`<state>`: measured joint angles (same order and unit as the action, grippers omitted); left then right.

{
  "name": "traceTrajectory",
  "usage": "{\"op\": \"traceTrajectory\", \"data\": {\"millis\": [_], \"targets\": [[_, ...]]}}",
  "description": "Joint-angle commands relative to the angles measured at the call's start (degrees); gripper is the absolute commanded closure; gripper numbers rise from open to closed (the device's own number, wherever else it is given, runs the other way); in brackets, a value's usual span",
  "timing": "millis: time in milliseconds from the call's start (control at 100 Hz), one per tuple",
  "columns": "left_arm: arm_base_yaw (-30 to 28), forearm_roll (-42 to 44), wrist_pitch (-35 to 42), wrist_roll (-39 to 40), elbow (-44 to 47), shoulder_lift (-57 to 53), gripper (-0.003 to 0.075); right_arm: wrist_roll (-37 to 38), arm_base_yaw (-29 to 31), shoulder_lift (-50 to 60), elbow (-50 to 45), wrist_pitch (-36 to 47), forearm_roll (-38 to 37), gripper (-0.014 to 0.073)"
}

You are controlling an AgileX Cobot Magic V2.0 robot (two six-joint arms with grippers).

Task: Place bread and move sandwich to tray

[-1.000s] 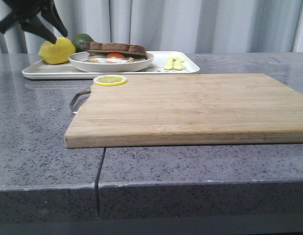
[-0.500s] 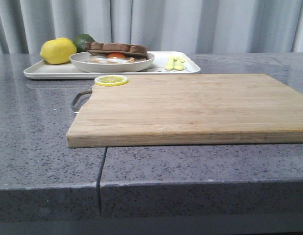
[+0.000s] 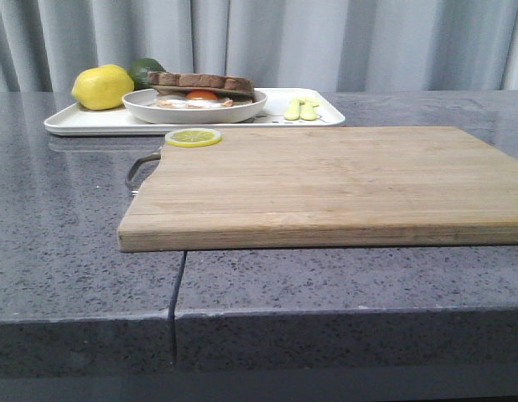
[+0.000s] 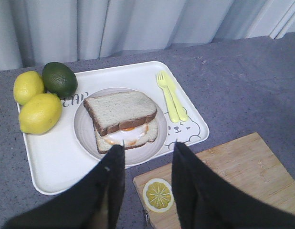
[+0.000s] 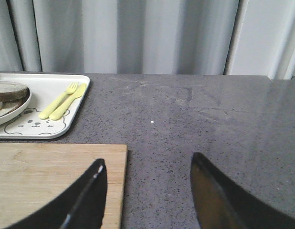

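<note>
Black left fingers [image 4: 113, 191] partly open, empty, above sandwich [image 4: 121, 119]; right fingers [image 5: 90, 193] likewise

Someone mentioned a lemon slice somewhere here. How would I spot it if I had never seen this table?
Find the big wooden cutting board in the middle of the grey table. At its far corner, by the metal handle and just short of the white tray, lies the lemon slice. It is a flat, thin round showing its segments, unlike the whole lemons on the tray.

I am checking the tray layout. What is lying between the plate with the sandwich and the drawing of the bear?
Nothing. In the left wrist view the tray is bare between the plate and the bear drawing; the yellow fork and knife lie beside the plate, further from the cutting board than the bear.
</note>
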<state>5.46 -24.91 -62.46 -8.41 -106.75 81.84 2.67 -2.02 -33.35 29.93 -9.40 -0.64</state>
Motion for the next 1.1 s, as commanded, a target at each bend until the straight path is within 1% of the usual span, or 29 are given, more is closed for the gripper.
{"op": "traceTrajectory", "data": {"millis": [0, 140, 250, 420, 510, 680, 790, 970, 1090], "targets": [[0.89, -0.98, 11.55, -1.17, 9.63, -8.60, 0.0498, 0.02, 0.35, 0.07, 1.49, 4.16, -0.40, 0.0189], [0.89, -1.08, 25.47, -1.16, 29.51, -20.95, 0.0498, 0.02, 0.35, 0.07, 1.49, 4.16, -0.40, 0.0189], [0.89, -1.08, 33.98, -1.16, 43.56, -30.19, 0.0498, 0.02, 0.35, 0.07, 1.49, 4.11, -0.40, 0.0189], [0.89, -1.08, 45.93, -1.16, 60.77, -42.98, 0.0498, 0.02, 0.35, 0.07, 1.49, 3.71, -0.40, 0.0189], [0.89, -1.08, 50.03, -1.16, 67.70, -48.92, 0.0498, 0.02, 0.35, 0.07, 1.49, 3.45, -0.40, 0.0189], [0.89, -1.08, 55.97, -1.16, 77.08, -56.83, 0.0498, 0.02, 0.35, 0.07, 0.94, 3.79, -0.53, 0.0189], [0.89, -1.08, 57.77, -1.16, 81.49, -60.01, 0.0498, 0.02, 0.06, 0.30, -0.65, 5.71, -0.69, 0.0189], [0.89, -1.08, 57.99, -1.16, 85.06, -61.04, 0.0498, -0.03, -1.02, 3.24, -3.69, 9.40, -1.77, 0.0190], [0.89, -1.08, 58.08, -1.16, 85.88, -61.04, 0.0498, -0.03, -1.07, 4.42, -4.99, 9.77, -1.83, 0.0191]]}}
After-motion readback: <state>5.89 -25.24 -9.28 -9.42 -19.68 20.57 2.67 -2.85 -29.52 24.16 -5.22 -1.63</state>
